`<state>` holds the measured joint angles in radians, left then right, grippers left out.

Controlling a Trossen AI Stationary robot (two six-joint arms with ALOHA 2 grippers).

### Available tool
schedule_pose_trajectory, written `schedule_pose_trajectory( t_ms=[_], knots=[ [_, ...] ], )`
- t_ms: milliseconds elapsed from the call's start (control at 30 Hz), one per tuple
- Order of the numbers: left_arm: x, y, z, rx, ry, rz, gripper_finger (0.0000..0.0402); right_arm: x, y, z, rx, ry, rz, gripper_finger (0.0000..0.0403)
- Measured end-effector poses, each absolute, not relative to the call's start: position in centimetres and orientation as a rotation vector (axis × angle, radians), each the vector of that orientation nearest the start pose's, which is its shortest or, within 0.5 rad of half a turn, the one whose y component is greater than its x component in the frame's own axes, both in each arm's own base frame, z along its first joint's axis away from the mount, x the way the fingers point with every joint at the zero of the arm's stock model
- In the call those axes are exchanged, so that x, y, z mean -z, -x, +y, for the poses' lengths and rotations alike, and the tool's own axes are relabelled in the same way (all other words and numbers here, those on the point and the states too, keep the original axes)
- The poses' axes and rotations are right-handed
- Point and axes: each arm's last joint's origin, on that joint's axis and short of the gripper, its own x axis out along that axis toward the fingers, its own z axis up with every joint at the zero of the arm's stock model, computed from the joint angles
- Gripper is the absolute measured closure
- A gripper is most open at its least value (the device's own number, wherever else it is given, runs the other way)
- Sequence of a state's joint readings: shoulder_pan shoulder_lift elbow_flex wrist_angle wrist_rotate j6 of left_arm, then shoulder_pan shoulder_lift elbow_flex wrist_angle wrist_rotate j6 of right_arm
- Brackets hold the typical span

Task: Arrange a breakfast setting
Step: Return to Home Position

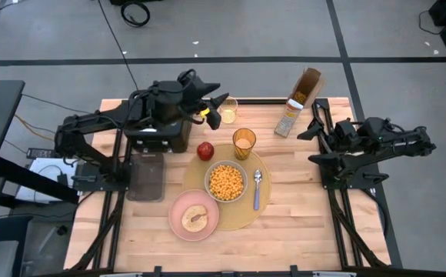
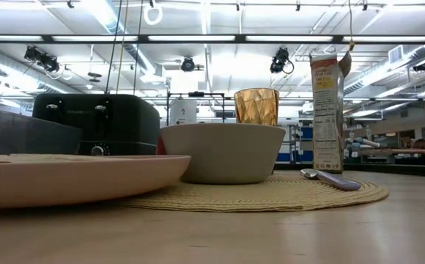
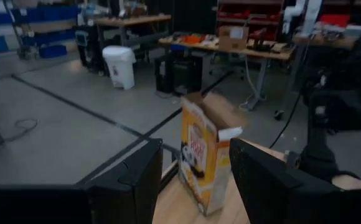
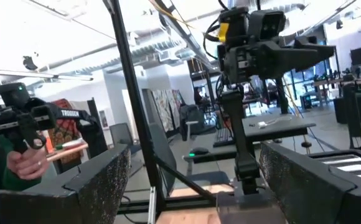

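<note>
The round tan placemat point(image 1: 242, 219) lies at the table's middle. On it are the white bowl point(image 1: 226, 182) filled with cereal, the metal spoon point(image 1: 257, 188) to the bowl's right and the amber glass point(image 1: 244, 143) at its far edge. The pink plate point(image 1: 194, 215), with a piece of bread on it, overlaps the mat's near left edge. The red apple point(image 1: 205, 151) sits at the mat's far left edge. My left gripper point(image 1: 220, 103) is open and empty, above the table's far edge to the right of the toaster. My right gripper point(image 1: 314, 129) is open and empty at the table's right side.
The black toaster point(image 1: 160, 135) stands at the far left, with a dark rectangular container point(image 1: 147, 175) in front of it. An open cereal box point(image 1: 300, 104) stands at the far right. A clear cup point(image 1: 228, 114) stands near my left gripper. A person's hand point(image 4: 25, 155) shows beyond the table.
</note>
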<state>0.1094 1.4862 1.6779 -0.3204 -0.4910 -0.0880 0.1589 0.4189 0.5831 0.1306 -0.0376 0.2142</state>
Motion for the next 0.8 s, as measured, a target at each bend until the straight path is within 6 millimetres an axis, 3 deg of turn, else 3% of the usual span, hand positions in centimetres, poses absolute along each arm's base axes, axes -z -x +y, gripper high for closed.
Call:
schedule_pose_trajectory(
  t_ms=[433, 633, 800],
  knots=[
    [-48.0, -28.1, 2.8, -0.522, 0.051, 0.006, 0.0209, -30.1, -11.7, 1.9, -0.215, -0.205, -0.389, 0.0043],
    [-43.9, -25.9, 1.9, -0.491, 0.095, -0.094, 0.0209, -29.9, -10.9, 1.8, -0.211, -0.186, -0.38, 0.0043],
    [-40.9, -22.7, 1.0, -0.453, 0.098, -0.155, 0.0209, -29.9, -9.7, 1.5, -0.186, -0.159, -0.38, 0.0043]
  ],
)
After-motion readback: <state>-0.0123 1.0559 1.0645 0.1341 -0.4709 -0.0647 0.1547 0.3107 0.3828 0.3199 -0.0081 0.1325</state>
